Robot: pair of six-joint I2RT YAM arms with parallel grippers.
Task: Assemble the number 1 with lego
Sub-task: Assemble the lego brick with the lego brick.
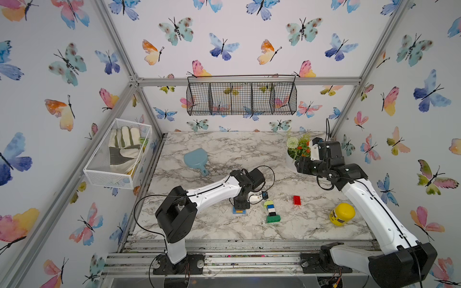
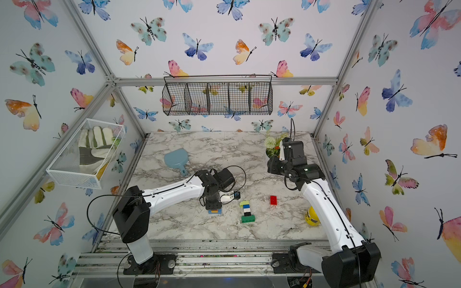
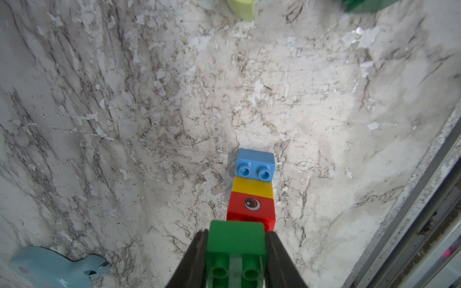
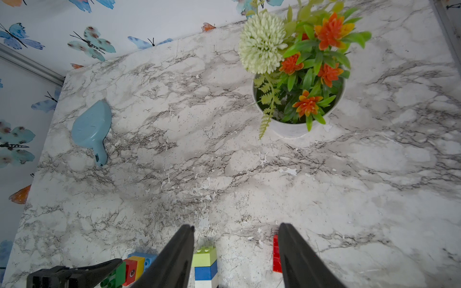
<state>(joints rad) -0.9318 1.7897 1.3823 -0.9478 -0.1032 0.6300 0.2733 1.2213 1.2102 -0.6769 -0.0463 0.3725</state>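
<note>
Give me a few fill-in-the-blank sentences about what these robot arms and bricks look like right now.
The brick clamped by the left gripper is coloured ____. The red brick joined to it bears a printed ____. The right gripper holds nothing; its jaws stand ____. The jar on the table is coloured ____.
Missing words: green; eye; open; yellow.

The left pincer (image 3: 237, 233) clamps a green brick (image 3: 235, 249) between two black fingers. In line beyond it, each touching the next, are a red brick (image 3: 252, 208) printed with an eye, a yellow brick (image 3: 253, 188) and a blue brick (image 3: 255, 163) showing two studs, over the marble worktop (image 3: 149, 112). A lime brick (image 3: 242, 8), a dark green brick (image 3: 364, 5) and a scoop (image 3: 50, 266) are cut off by the frame.
</note>
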